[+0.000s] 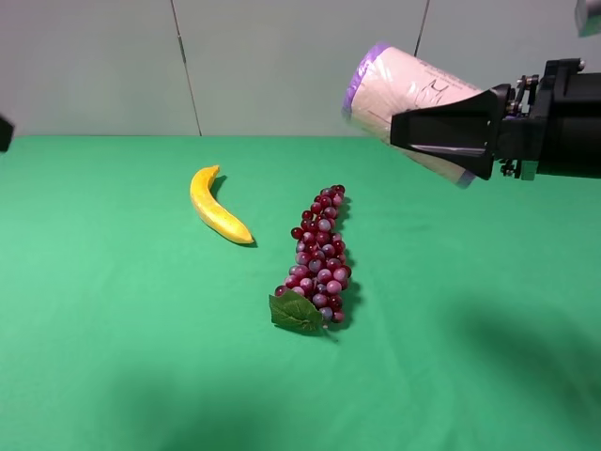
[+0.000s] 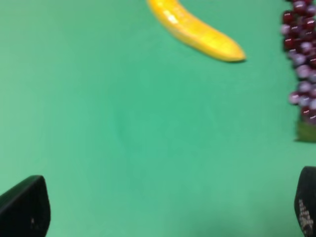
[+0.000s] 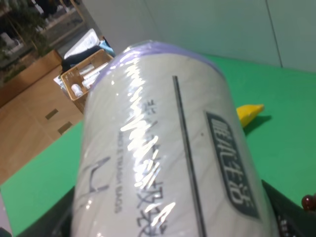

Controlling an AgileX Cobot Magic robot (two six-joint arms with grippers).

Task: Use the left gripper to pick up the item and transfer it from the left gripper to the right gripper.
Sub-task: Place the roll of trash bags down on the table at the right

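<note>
The item (image 1: 404, 89), a cream-labelled roll with purple ends, is held in the air above the table's far right, tilted. My right gripper (image 1: 424, 132) is shut on it, with black fingers on either side of its middle. In the right wrist view the roll (image 3: 163, 148) fills the frame, its dark print showing. My left gripper (image 2: 165, 207) is open and empty, its two black fingertips (image 2: 24, 210) wide apart above bare green cloth, near the banana. The exterior view shows only a dark bit of the left arm at the left edge.
A yellow banana (image 1: 218, 205) lies left of centre on the green table (image 1: 113, 329) and a bunch of red grapes (image 1: 321, 258) with a green leaf lies at centre. Both show in the left wrist view, banana (image 2: 197, 29) and grapes (image 2: 301, 64). A box of clutter (image 3: 84, 74) stands beyond the table.
</note>
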